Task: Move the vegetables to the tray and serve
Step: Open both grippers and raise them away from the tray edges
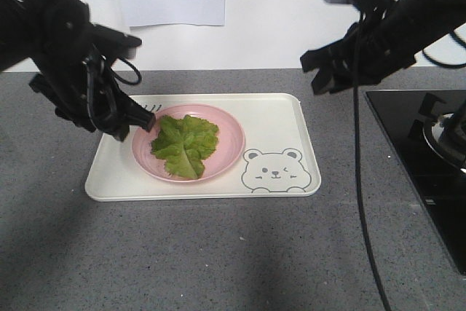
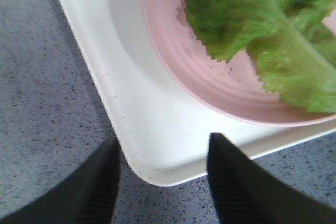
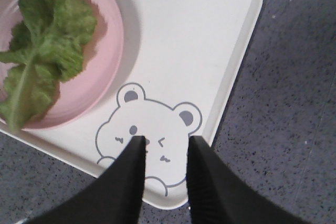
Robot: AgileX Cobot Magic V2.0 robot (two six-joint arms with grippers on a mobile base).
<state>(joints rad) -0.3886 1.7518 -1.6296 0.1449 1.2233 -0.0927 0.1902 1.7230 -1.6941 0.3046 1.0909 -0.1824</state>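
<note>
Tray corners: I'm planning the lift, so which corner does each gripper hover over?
The left gripper hovers open over the plain near-left corner of the tray; the right gripper hovers open over the corner bearing the bear drawing.

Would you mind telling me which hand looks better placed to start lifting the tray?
Probably the left hand: it hangs open right at the tray corner beside the pink plate holding the lettuce. The right hand, also open, sits higher above the corner with the bear drawing.

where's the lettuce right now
In the front view the lettuce leaf lies on the pink plate, which sits on the left half of the tray, left of the bear drawing.
</note>
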